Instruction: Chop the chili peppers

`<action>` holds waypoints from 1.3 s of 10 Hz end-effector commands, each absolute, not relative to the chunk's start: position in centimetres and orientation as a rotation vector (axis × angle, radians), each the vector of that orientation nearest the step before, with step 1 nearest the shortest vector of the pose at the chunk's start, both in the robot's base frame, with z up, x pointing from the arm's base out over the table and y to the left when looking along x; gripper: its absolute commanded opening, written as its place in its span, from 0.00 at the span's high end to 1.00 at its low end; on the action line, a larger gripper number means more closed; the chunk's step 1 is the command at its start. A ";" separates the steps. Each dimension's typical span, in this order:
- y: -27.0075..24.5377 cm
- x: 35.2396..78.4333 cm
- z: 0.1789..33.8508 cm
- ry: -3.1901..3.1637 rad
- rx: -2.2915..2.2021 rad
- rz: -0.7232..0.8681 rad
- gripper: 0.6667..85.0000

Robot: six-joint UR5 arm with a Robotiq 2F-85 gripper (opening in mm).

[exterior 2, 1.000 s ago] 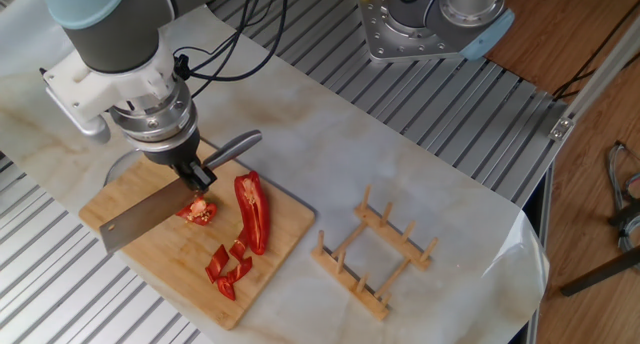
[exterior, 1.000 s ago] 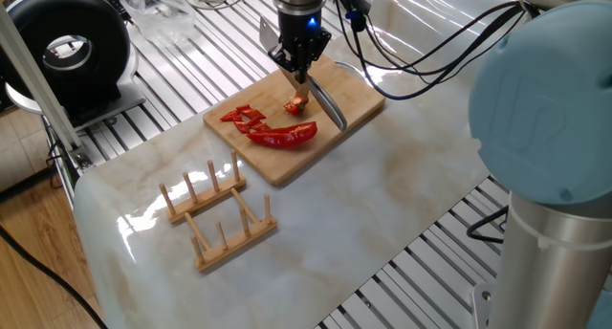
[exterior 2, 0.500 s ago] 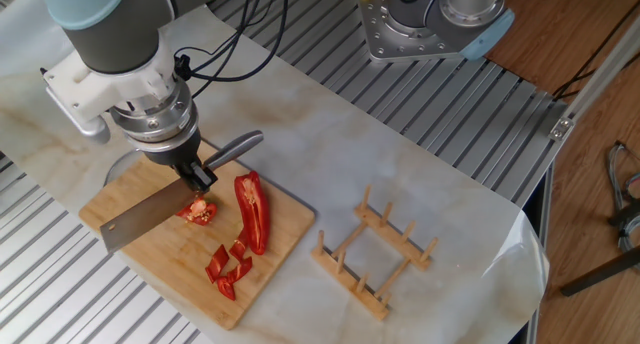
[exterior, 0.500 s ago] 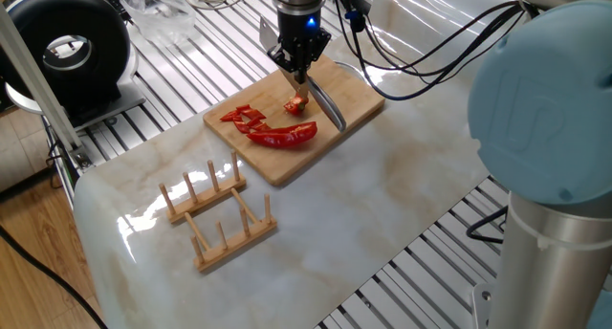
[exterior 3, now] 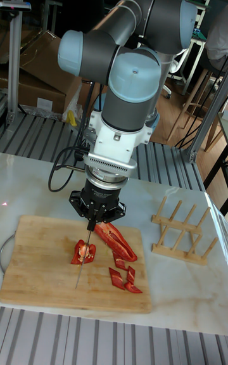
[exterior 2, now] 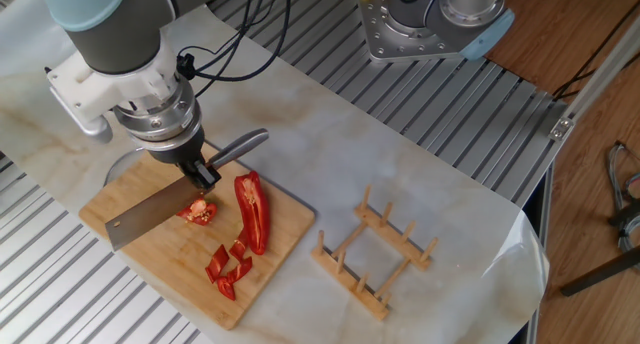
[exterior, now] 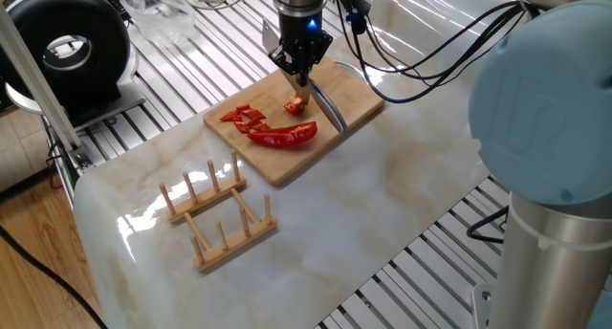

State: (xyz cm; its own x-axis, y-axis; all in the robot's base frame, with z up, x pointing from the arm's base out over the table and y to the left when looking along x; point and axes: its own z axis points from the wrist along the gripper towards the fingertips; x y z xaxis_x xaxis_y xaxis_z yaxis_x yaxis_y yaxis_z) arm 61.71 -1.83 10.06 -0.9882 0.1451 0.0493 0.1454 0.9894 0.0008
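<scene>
My gripper (exterior: 299,73) (exterior 2: 200,172) (exterior 3: 95,216) is shut on a knife, with the grey handle (exterior 2: 240,144) (exterior: 325,107) sticking out behind it. The broad blade (exterior 2: 150,216) slants down over the wooden cutting board (exterior: 277,166) (exterior 2: 170,264) (exterior 3: 38,263). A short red chili chunk (exterior: 297,104) (exterior 2: 198,212) (exterior 3: 83,252) lies right beside the blade. One long curved chili half (exterior: 287,135) (exterior 2: 252,212) (exterior 3: 117,241) lies next to it. Several small cut chili bits (exterior: 244,116) (exterior 2: 228,269) (exterior 3: 123,278) sit at that half's end.
A wooden peg rack (exterior: 215,214) (exterior 2: 375,259) (exterior 3: 183,232) stands on the marble top beside the board. A black round device (exterior: 67,47) and a clear plastic bag (exterior: 158,9) are at the far edge. A robot base (exterior 2: 430,24) is bolted on the slatted table.
The gripper and the knife have shifted a little. The chili pieces have not moved.
</scene>
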 end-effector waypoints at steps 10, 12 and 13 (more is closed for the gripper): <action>-2.7 63.4 9.7 -3.118 -0.301 0.029 0.99; -2.5 63.7 9.5 -3.113 -0.315 0.030 0.99; -2.5 63.8 9.5 -3.113 -0.318 0.030 0.99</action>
